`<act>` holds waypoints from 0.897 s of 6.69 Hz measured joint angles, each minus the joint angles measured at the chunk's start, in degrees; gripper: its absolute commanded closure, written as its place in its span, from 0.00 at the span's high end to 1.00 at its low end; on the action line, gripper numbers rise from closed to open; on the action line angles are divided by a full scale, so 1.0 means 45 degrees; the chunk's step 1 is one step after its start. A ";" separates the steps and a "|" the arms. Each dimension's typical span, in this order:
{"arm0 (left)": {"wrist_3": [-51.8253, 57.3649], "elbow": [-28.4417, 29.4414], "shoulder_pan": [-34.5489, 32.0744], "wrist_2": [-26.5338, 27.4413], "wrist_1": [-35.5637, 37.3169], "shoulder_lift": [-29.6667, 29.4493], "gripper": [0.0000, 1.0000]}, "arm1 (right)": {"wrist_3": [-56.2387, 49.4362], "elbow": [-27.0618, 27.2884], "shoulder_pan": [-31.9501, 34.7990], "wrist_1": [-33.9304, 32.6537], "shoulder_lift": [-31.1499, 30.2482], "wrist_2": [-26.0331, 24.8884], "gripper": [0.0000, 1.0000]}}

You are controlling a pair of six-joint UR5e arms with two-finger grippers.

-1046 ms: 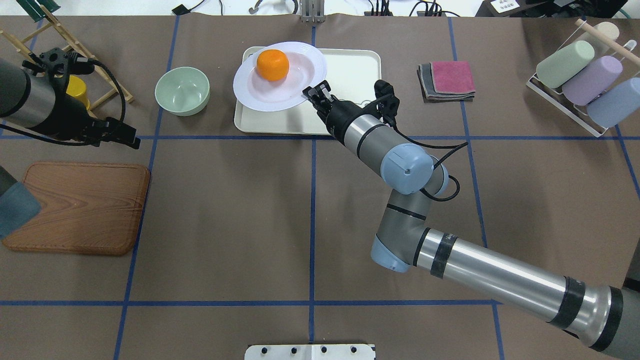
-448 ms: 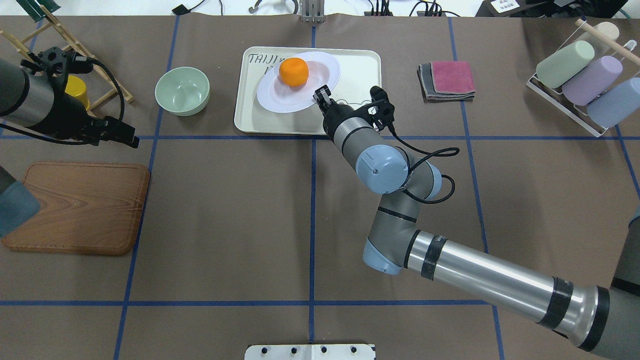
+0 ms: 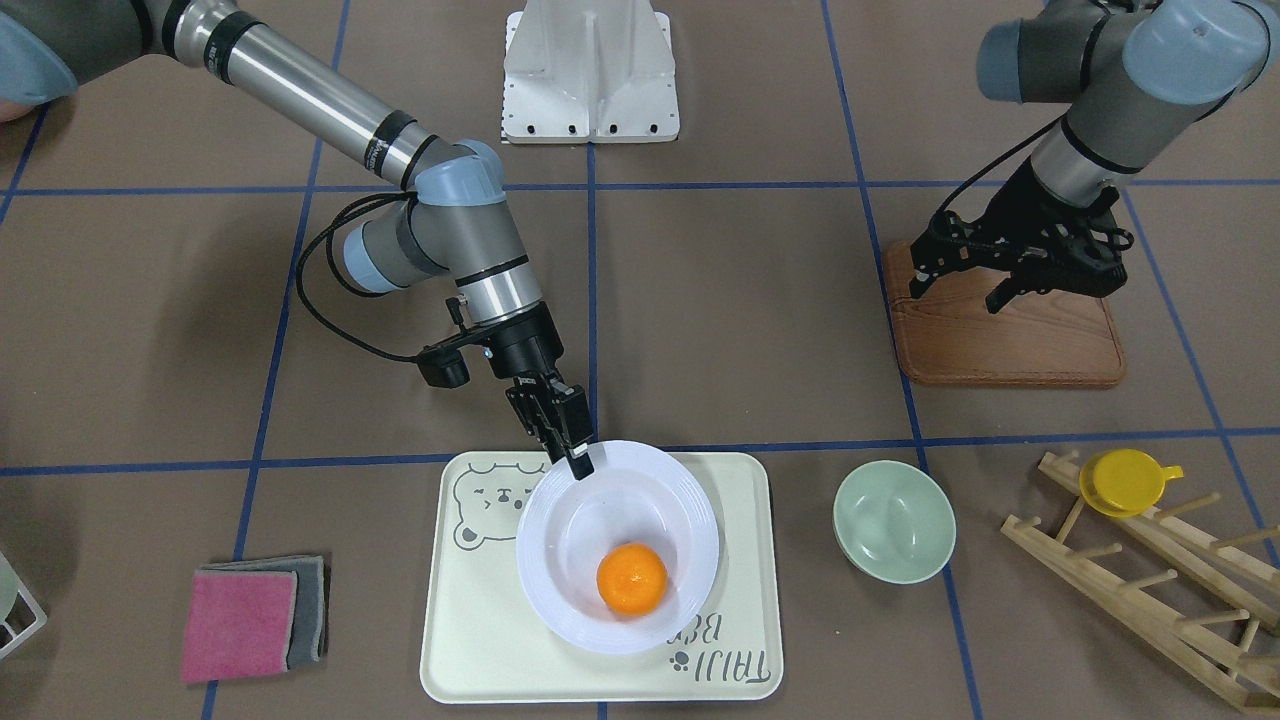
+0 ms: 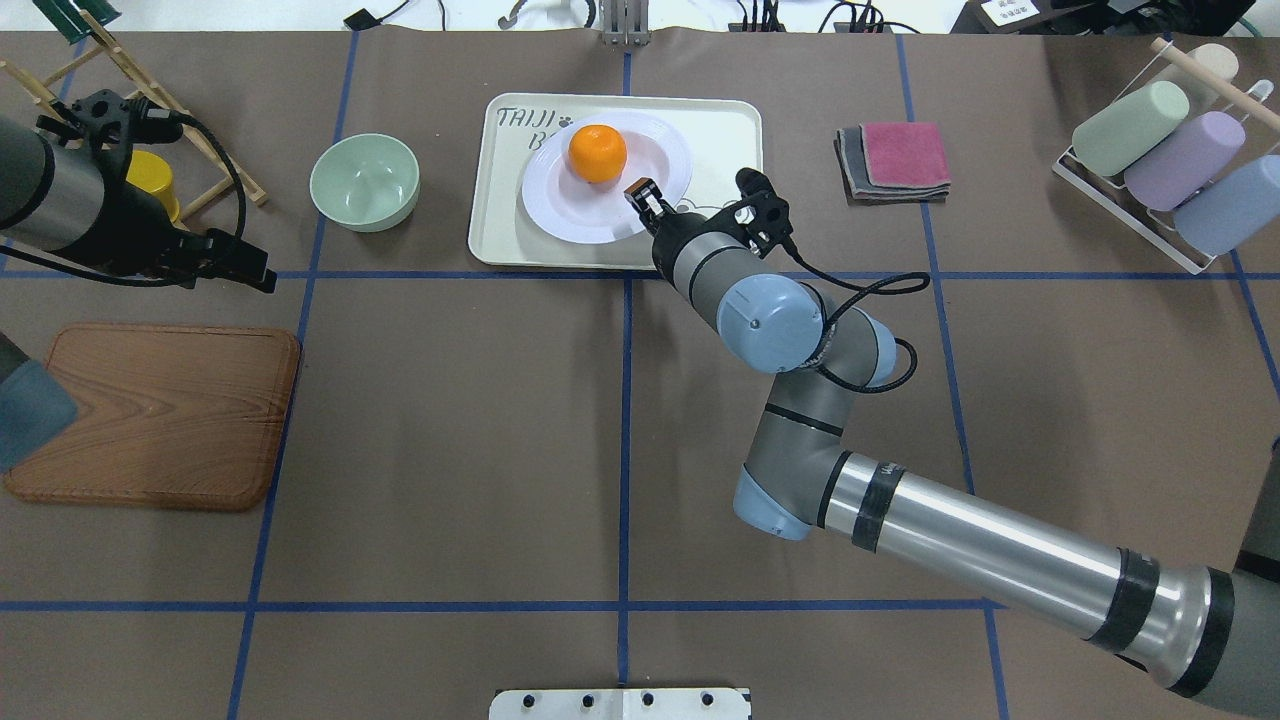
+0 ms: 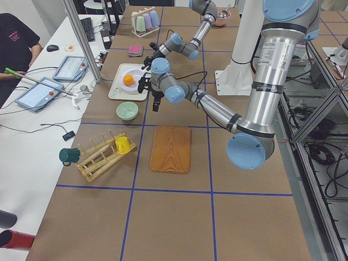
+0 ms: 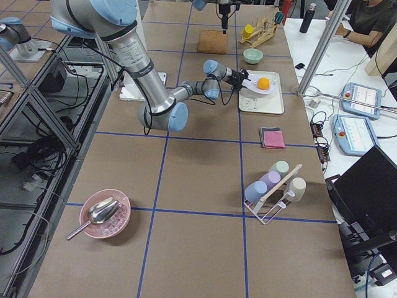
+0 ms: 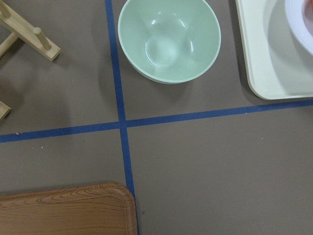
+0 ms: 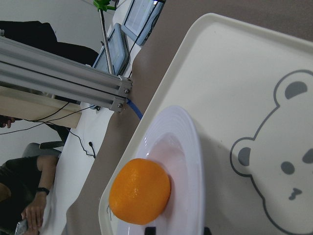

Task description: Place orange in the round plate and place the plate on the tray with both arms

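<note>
Filling the overhead view, the brown table [image 4: 450, 450], crossed by blue tape lines. From the lower right corner toward upper centre, the right arm [image 4: 950, 540]; at the left edge, the left arm [image 4: 60, 200]. Upper centre, the tray [image 4: 720, 140]. Lower left, a wooden board [image 4: 160, 410]. Over the tray's middle, the round plate [image 4: 570, 205]; cannot tell whether resting or held just clear. Left of the tray, a pale-green bowl [image 4: 364, 182]. In the plate's hollow, the orange [image 4: 598, 153]. At the plate's lower right rim, the right gripper [image 4: 642, 192], opening, letting it go. In the front-facing view, upper right, the left gripper [image 3: 955, 298], fingers spread, holding nothing.
</note>
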 measured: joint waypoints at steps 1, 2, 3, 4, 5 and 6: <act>0.0000 -0.0004 -0.0050 -0.0014 0.0000 0.0000 0.96 | -0.1835 0.1706 0.0489 -0.1290 -0.0850 0.2115 1.00; -0.0003 0.0011 -0.0075 -0.0022 0.0000 -0.0001 0.96 | -0.4167 0.3612 0.0908 -0.3232 -0.1627 0.4031 1.00; 0.0140 0.0039 -0.0139 -0.0033 0.0000 0.0055 0.97 | -0.6432 0.5187 0.1245 -0.5592 -0.2021 0.5347 1.00; 0.0841 0.0054 -0.0331 -0.0057 -0.0005 0.0388 0.97 | -0.8891 0.6546 0.1747 -0.8553 -0.2102 0.6280 1.00; 0.2232 0.0054 -0.0760 -0.0093 -0.0019 0.1127 0.97 | -1.1712 0.7690 0.2458 -1.1403 -0.2097 0.6712 1.00; 0.4007 0.0093 -0.1481 -0.0142 -0.0018 0.2072 0.98 | -1.4362 0.8516 0.3404 -1.3411 -0.2156 0.7320 1.00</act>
